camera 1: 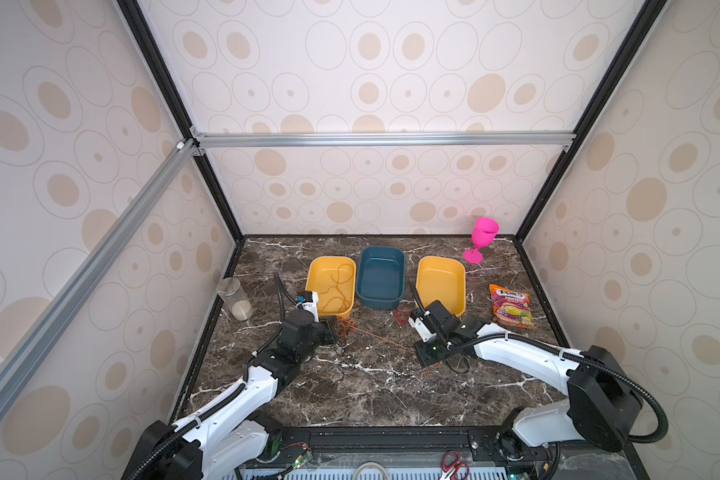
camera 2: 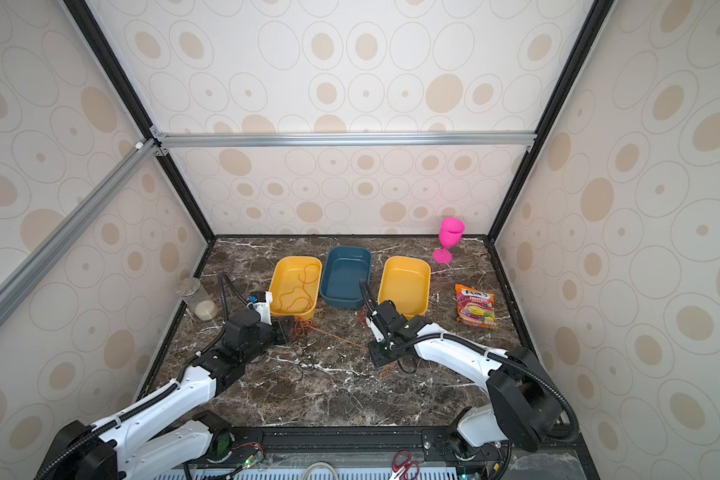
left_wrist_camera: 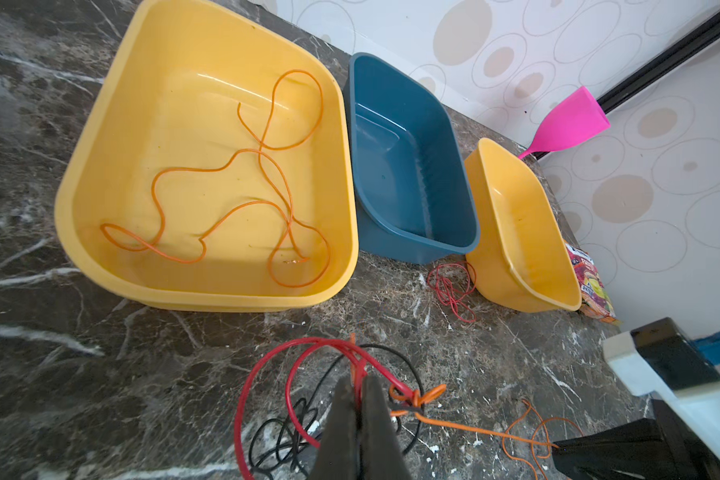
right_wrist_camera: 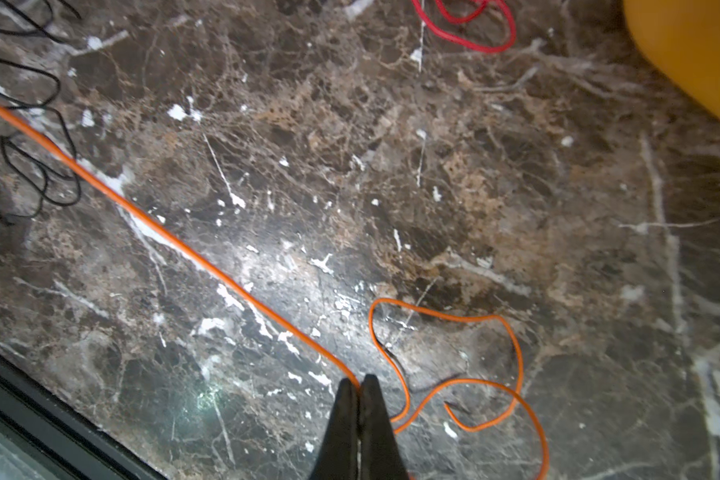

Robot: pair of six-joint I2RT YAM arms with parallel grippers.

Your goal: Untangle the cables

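Now L tool (left_wrist_camera: 359, 388) is clenched on red cable (left_wrist_camera: 267, 355), R tool (right_wrist_camera: 360, 384) on orange cable (right_wrist_camera: 175, 243); both judged light, floppy, best gripped nr knot (left_wrist_camera: 412, 399).

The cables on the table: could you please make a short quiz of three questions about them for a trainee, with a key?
1. True or false: an orange cable lies inside the left yellow tray.
2. What does the shut right gripper pinch? A) a black cable B) the taut orange cable C) nothing
3. Fill in: the small red coil lies on the ___, outside every tray.
Key: 1 true; 2 B; 3 table.
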